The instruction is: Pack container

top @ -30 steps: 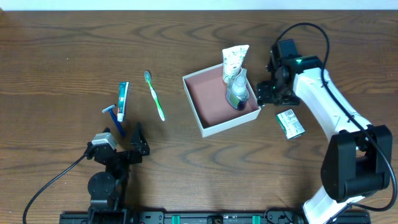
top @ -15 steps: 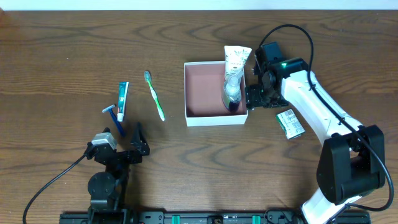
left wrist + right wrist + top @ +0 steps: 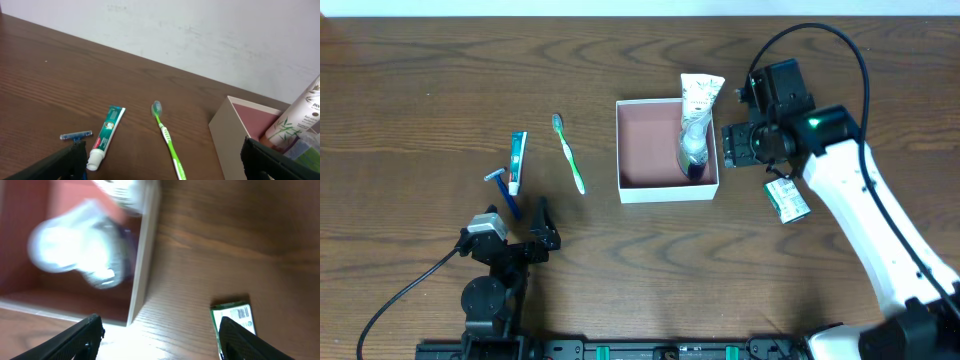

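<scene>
The container (image 3: pixel 650 150) is a square white-walled box with a reddish-brown floor, at the table's middle. In it stand a white tube (image 3: pixel 698 102) and a clear bottle (image 3: pixel 693 152) against its right wall. My right gripper (image 3: pixel 742 146) is open and empty just right of the container's right wall (image 3: pixel 145 255). A small green-and-white carton (image 3: pixel 786 198) lies right of the container, also in the right wrist view (image 3: pixel 235 317). My left gripper (image 3: pixel 525 222) is open and empty at the front left. A green toothbrush (image 3: pixel 569 152), a toothpaste tube (image 3: pixel 517 162) and a blue razor (image 3: pixel 502 184) lie left of the container.
The left wrist view shows the toothbrush (image 3: pixel 167 140), toothpaste (image 3: pixel 106 136), razor (image 3: pixel 76 135) and the container's left wall (image 3: pixel 227 132) ahead of the left gripper. The table's far edge meets a white wall.
The container turned from tilted to square with the table and shifted a little left. My right gripper has drawn back from its wall and risen slightly. The left arm has not moved.
</scene>
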{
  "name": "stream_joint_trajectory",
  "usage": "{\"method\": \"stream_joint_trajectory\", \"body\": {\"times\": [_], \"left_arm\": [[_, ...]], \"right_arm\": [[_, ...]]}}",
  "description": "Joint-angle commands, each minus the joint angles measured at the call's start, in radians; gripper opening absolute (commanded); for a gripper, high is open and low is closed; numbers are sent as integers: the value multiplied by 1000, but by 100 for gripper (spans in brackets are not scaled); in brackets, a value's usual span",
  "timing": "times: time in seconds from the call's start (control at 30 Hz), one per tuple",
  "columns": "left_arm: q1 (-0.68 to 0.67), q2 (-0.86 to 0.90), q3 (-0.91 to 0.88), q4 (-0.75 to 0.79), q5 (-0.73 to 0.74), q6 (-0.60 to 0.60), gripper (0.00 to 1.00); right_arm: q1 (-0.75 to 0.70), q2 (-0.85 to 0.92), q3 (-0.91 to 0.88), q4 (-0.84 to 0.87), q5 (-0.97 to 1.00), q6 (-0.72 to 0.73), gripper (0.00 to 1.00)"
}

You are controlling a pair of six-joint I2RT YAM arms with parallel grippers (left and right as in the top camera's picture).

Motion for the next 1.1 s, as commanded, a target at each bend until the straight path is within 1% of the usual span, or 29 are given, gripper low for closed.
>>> {"method": "stream_joint_trajectory", "body": {"times": [0.0, 0.23, 0.33, 0.37, 0.43, 0.47, 0.53, 0.6, 0.67, 0.73, 0.9, 1.07], "left_arm": [[5, 1, -18, -38, -26, 9, 98], [5, 1, -18, -38, -26, 10, 98], [5, 1, -18, -38, -26, 9, 98], [5, 1, -18, -38, -26, 9, 98], [5, 1, -18, -38, -26, 9, 98], [5, 1, -18, -38, -26, 9, 98], [5, 1, -18, -38, -26, 10, 98], [5, 1, -18, -38, -26, 9, 98], [5, 1, -18, -38, -26, 10, 98], [5, 1, -18, -38, -26, 9, 98], [5, 1, -18, -38, -26, 9, 98], [5, 1, -18, -38, -26, 9, 98]], "right_arm": [[63, -36, 1, 10, -4, -106, 73], [156, -19, 0, 30, -10, -302, 66], [183, 3, 0, 52, -39, -383, 59], [189, 10, 0, 61, -46, -401, 55], [200, 32, 0, 88, -68, -433, 43], [204, 43, 0, 100, -76, -444, 34], [214, 76, 0, 127, -84, -455, 20], [225, 114, 0, 148, -99, -480, 10], [235, 152, 0, 161, -114, -505, 4], [245, 188, 0, 169, -113, -515, 1], [262, 257, 0, 183, -111, -545, 1], [264, 283, 0, 204, -72, -568, 1]]}}
